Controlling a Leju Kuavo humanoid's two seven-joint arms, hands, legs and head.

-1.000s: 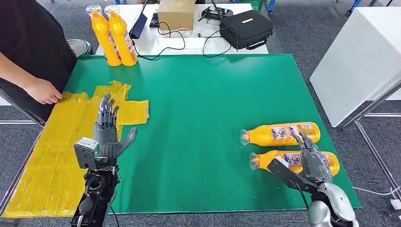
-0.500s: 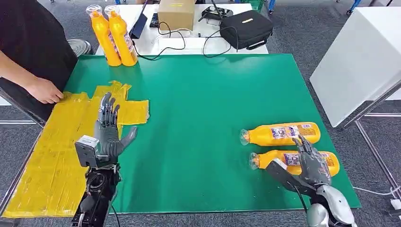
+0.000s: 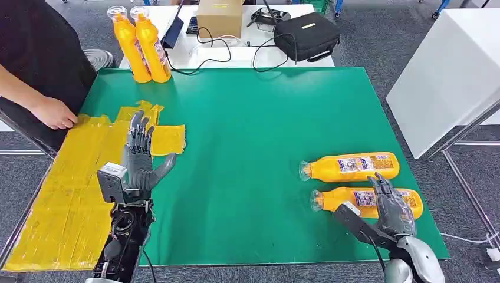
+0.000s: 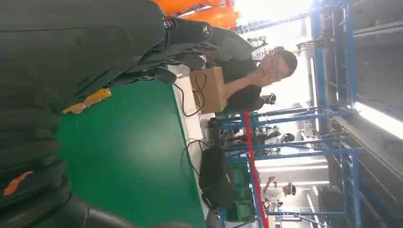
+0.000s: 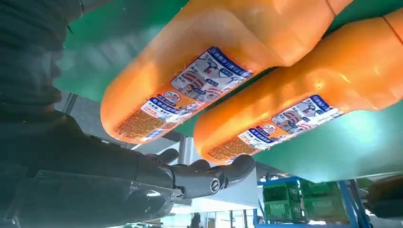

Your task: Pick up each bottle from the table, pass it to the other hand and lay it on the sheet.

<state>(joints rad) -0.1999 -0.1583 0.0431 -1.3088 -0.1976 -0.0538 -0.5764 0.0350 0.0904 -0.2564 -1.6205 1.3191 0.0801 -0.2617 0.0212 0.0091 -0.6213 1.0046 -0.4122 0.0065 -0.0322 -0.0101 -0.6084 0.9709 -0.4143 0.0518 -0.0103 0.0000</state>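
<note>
Lying flat: two orange bottles (image 3: 349,167), blue-white labels, clear caps.

Glossy, seemingly plastic bottles (image 3: 349,167)

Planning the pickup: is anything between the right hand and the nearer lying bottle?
Nothing visible. The right hand hovers open right at the nearer lying bottle; the second lying bottle lies beyond it, apart on the green table.

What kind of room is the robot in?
Probably a robot test lab or workshop: a green work table, blue metal racks behind it, and a side table with cables and a black equipment case.
</note>
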